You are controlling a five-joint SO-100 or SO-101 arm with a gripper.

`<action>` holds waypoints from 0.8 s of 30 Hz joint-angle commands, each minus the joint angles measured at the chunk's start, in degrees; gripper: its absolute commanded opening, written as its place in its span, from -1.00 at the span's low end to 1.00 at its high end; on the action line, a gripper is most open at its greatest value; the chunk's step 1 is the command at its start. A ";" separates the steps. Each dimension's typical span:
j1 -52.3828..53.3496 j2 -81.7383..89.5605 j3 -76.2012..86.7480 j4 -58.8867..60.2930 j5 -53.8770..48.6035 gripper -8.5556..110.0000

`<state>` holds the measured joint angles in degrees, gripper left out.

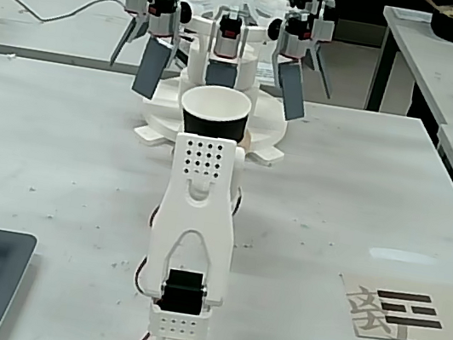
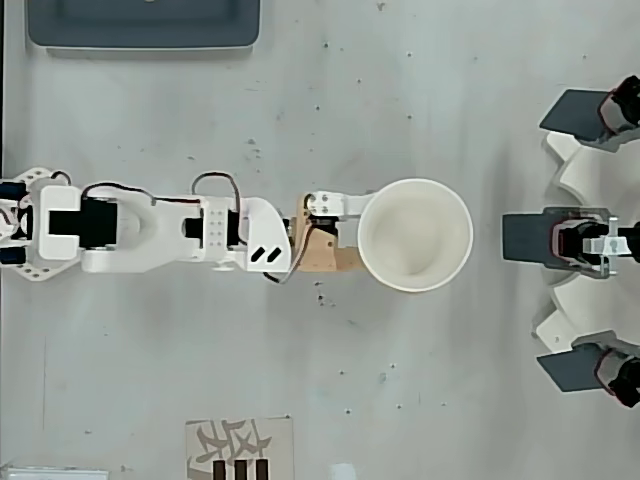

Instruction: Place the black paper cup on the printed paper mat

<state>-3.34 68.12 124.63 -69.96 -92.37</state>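
Gripper (image 2: 352,232) clamps our cup (image 2: 414,235) upright, mouth up, ready for carrying; mat (image 1: 407,310) lies well apart.

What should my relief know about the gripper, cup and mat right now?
Gripper: shut on the black paper cup, upright, mouth up, looks empty, carried in front of the white dispenser rig.
Printed paper mat: bare, at the right of the fixed view, at the bottom edge of the overhead view.
Done: cup grasped.
Left: carry the cup to the mat, set it down, release.
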 commanded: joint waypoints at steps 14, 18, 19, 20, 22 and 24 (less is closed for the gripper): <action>-0.18 26.46 20.21 -1.14 2.46 -0.68; -0.18 32.17 26.54 -1.14 2.72 -0.68; -0.18 33.22 27.77 -1.14 2.72 -0.68; -0.18 34.10 28.92 -1.32 2.72 -0.68; -0.18 35.68 31.03 -1.32 2.72 -0.68; -0.18 37.35 32.96 -1.32 2.64 -0.68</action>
<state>-3.34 101.25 156.88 -69.96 -90.18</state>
